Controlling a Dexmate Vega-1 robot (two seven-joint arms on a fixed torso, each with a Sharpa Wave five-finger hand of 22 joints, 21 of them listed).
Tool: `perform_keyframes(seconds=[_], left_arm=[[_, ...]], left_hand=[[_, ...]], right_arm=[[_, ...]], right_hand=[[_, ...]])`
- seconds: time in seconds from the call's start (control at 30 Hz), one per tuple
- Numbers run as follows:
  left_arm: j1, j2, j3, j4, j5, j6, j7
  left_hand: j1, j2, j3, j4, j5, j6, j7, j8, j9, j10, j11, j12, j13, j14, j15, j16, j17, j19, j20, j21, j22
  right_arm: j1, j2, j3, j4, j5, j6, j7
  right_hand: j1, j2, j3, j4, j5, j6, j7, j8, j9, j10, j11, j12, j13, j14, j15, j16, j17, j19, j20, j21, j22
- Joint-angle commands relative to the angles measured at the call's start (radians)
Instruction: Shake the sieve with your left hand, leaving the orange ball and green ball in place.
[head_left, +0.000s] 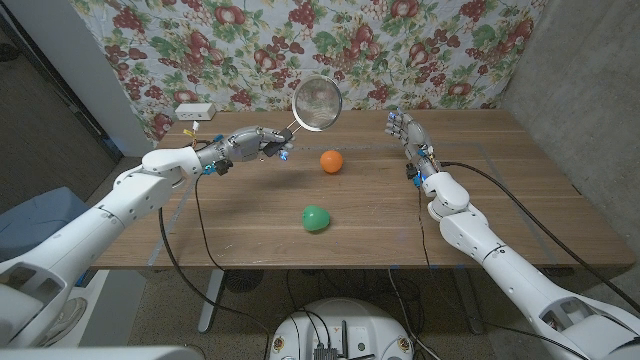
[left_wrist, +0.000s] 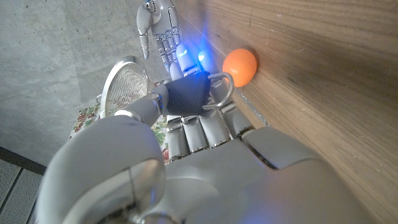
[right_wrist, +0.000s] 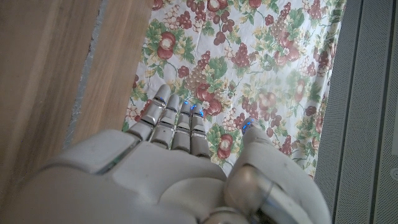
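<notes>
My left hand (head_left: 252, 143) grips the handle of a metal mesh sieve (head_left: 317, 105) and holds it raised above the table's back middle, bowl tilted up. In the left wrist view the sieve (left_wrist: 124, 87) stands beyond my curled left hand (left_wrist: 193, 124). An orange ball (head_left: 331, 161) lies on the table just right of that hand; it is seen again as the orange ball (left_wrist: 240, 66). A green ball (head_left: 316, 218) lies nearer the front, in the middle. My right hand (head_left: 408, 131) stands at the back right, fingers apart, holding nothing; the right hand (right_wrist: 180, 162) also faces the curtain.
A wooden table (head_left: 500, 200) carries everything. A small white box (head_left: 195, 111) sits at the back left corner. A floral curtain (head_left: 420, 50) hangs behind the table. My right hand (left_wrist: 160, 28) appears in the left wrist view past the sieve.
</notes>
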Motion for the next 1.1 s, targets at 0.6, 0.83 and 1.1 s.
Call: perform_keyframes(seconds=[0.6, 0.83, 1.1], left_arm=[[0.04, 0.066, -0.058, -0.166, -0.198, 0.499, 0.336], [0.005, 0.084, -0.053, -0.182, -0.26, 0.672, 0.409], [-0.026, 0.091, -0.049, -0.188, -0.296, 0.782, 0.465]], left_hand=[[0.025, 0.01, 0.039, -0.023, -0.002, 0.077, 0.119, 0.0, -0.011, 0.14, -0.048, -0.003, -0.002, 0.099, -0.102, 0.018, 0.007, 0.067, -0.069, 0.077, -0.008], [0.03, 0.009, 0.046, -0.034, -0.005, 0.085, 0.126, -0.002, -0.013, 0.152, -0.041, -0.002, -0.003, 0.112, -0.102, 0.02, 0.004, 0.078, -0.067, 0.088, -0.009], [0.031, 0.009, 0.053, -0.039, -0.007, 0.083, 0.128, -0.007, -0.016, 0.151, -0.036, -0.006, -0.004, 0.115, -0.1, 0.018, 0.001, 0.085, -0.063, 0.098, -0.01]], right_arm=[[0.013, 0.027, 0.001, 0.039, 0.005, 0.043, -0.006], [0.017, 0.033, 0.001, 0.049, 0.005, 0.046, -0.009], [0.022, 0.036, 0.0, 0.057, 0.001, 0.052, -0.01]], right_hand=[[-0.013, 0.002, 0.004, -0.008, 0.001, 0.0, 0.012, -0.001, 0.002, 0.005, 0.009, 0.007, -0.007, 0.001, 0.005, 0.006, -0.008, 0.007, -0.004, -0.01, 0.004], [-0.015, 0.002, 0.005, -0.009, 0.001, 0.0, 0.014, 0.0, 0.001, 0.004, 0.01, 0.007, -0.009, 0.001, 0.006, 0.006, -0.011, 0.009, -0.003, -0.012, 0.004], [-0.016, 0.001, 0.006, -0.01, 0.001, 0.0, 0.015, 0.0, 0.001, 0.002, 0.008, 0.007, -0.012, 0.0, 0.006, 0.007, -0.014, 0.01, -0.003, -0.015, 0.004]])
